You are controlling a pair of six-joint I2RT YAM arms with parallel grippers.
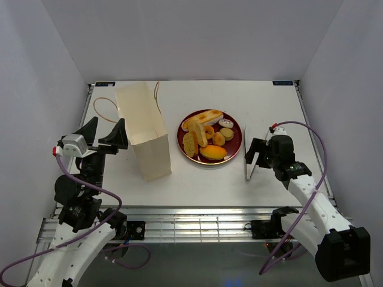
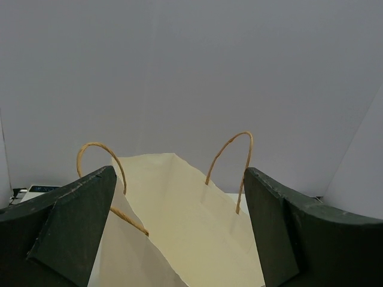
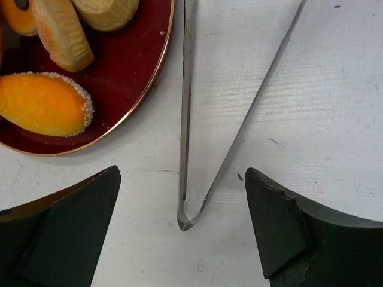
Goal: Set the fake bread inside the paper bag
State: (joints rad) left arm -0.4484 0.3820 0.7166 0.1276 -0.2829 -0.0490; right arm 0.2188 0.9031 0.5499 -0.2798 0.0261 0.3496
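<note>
The paper bag (image 1: 143, 134) stands upright left of centre, its mouth open and its cord handles up. My left gripper (image 1: 105, 133) hovers just left of the bag, open and holding nothing. In the left wrist view the paper bag (image 2: 197, 227) fills the space ahead of the left gripper (image 2: 179, 233). The fake bread lies on a dark-red plate (image 1: 238, 140): a baguette (image 1: 206, 118), an orange roll (image 1: 213, 152), a slice (image 1: 190, 143) and small donuts (image 1: 219, 139). My right gripper (image 1: 258, 156) is open right of the plate, right above metal tongs (image 3: 185, 119), the right gripper (image 3: 182, 230) empty.
The tongs (image 1: 250, 167) lie flat on the white table beside the plate (image 3: 119, 78), their hinge end pointing toward me. A sugared orange roll (image 3: 42, 101) sits near the plate's edge. White walls close in the table on three sides.
</note>
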